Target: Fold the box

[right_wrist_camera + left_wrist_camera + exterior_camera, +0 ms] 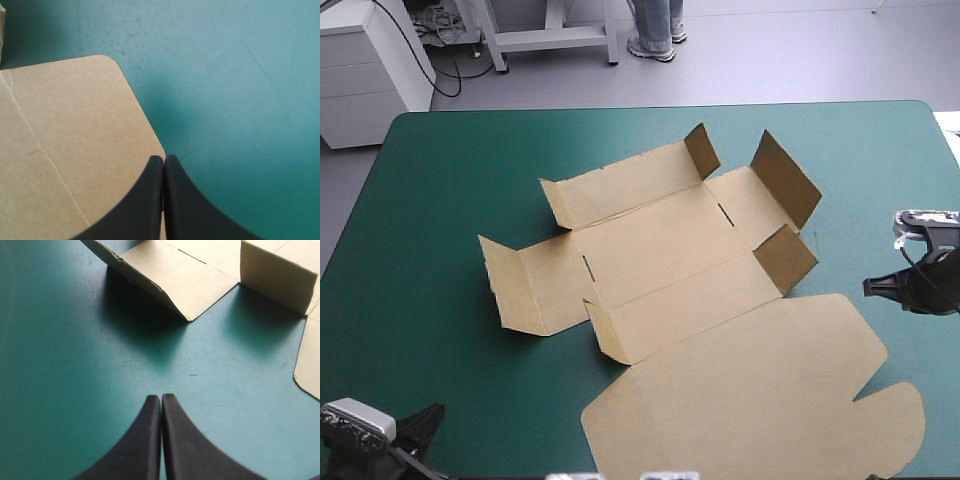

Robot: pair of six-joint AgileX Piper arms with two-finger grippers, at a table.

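Box point(670, 250): light, stiff brown board, likely springy at creases.
Hold: probably a half-raised wall point(620, 185), by its free edge.
Left gripper point(161, 398): fingers together, empty.
Right gripper point(163, 158): fingers together, at lid point(65, 140) corner.

The left end effector point(161, 397) is a pair of broad, matte black fingers point(135, 450) shaped like curved fins, each widening from a narrow rounded tip to a wide base along a smooth concave outer edge. The right end effector point(163, 158) is of the same make: two plain, smooth-faced black fins divided by a hairline seam. Seen from above, each arm's end shows as a dark black wedge with a pointed tip
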